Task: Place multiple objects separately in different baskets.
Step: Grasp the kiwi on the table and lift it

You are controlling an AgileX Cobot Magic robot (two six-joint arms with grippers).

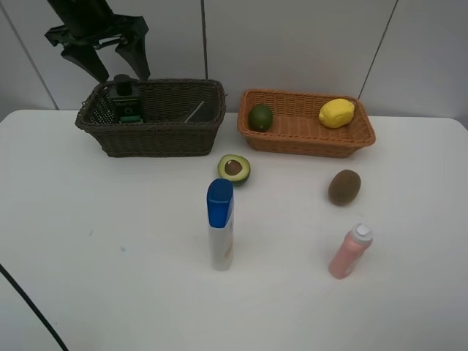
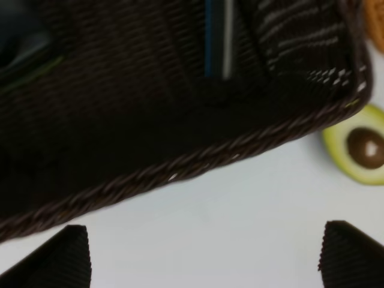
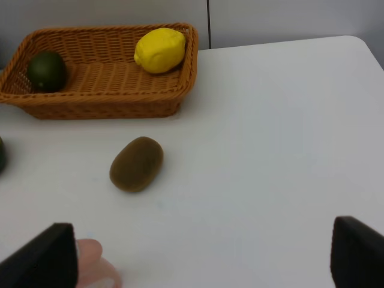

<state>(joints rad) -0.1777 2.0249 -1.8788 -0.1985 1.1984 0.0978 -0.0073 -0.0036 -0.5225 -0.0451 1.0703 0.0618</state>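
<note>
My left gripper (image 1: 118,72) is open and empty, hovering above the left end of the dark brown basket (image 1: 157,139). A dark green pump bottle (image 1: 126,99) and a grey eraser block (image 1: 196,112) are inside that basket. The orange-tan basket (image 1: 307,142) holds a green avocado (image 1: 260,117) and a yellow lemon (image 1: 336,112). On the table are a halved avocado (image 1: 234,169), a brown kiwi (image 1: 344,186), an upright blue-capped white bottle (image 1: 220,223) and a pink bottle (image 1: 349,251). My right gripper (image 3: 204,258) is open and empty, short of the kiwi (image 3: 137,164) and out of the high view.
The white table (image 1: 110,241) ends at a grey wall behind the baskets. In the left wrist view the dark basket's rim (image 2: 180,165) runs across, with the halved avocado (image 2: 360,147) beyond its corner. The pink bottle's cap (image 3: 93,267) sits beside my right gripper's finger.
</note>
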